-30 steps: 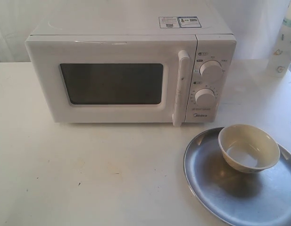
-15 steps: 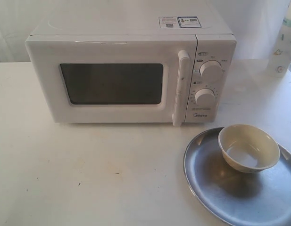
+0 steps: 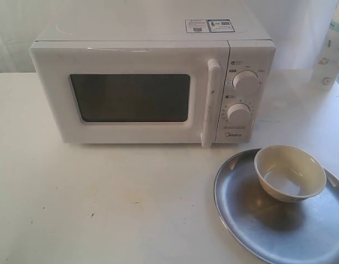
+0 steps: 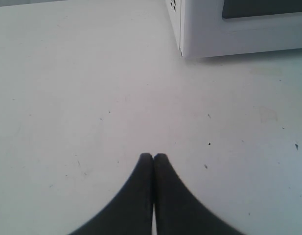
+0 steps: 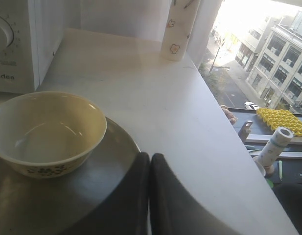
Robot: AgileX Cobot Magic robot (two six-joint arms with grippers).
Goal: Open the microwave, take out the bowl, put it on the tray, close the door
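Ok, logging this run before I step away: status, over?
Left gripper shut, empty, above table. Right gripper shut, empty, at tray rim. Bowl on tray, door closed. No obstruction seen.

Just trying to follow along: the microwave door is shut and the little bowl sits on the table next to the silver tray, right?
Not quite. The bowl sits on the tray, not beside it; the exterior view shows this, and the right wrist view does too. The microwave door is shut, as you said.
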